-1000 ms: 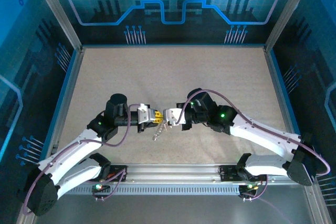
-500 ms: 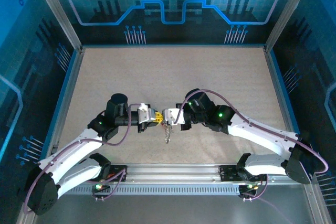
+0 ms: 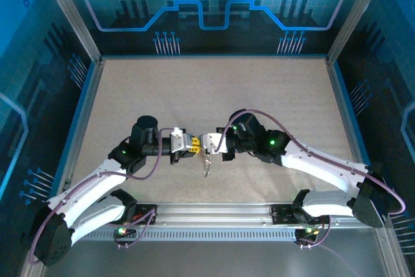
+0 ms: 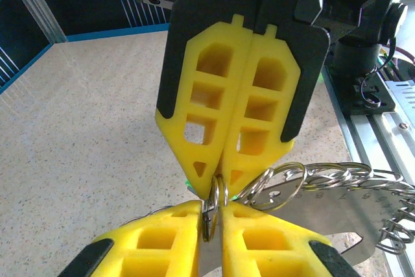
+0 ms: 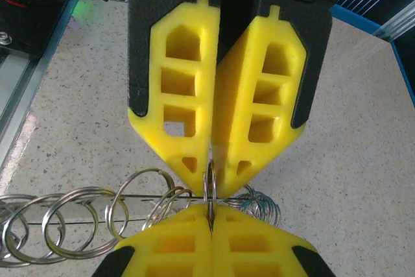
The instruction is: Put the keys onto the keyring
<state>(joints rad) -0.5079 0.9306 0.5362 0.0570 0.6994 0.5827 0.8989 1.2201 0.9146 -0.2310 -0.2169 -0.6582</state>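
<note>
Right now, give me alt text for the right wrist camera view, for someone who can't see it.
The right arm's yellow fingers, at the bottom, and the left arm's yellow fingers, above, meet tip to tip, both shut on one small split ring. A chain of silver split rings runs behind it, over a speckled beige tabletop.

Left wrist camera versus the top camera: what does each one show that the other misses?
Left wrist: up close, one loop of the thin silver chain-like keyring pinched between the yellow-fingered left hand and right hand. Top: the long white arms and the whole speckled beige table. Both: the two hands meeting tip to tip, the keyring held between them.
</note>
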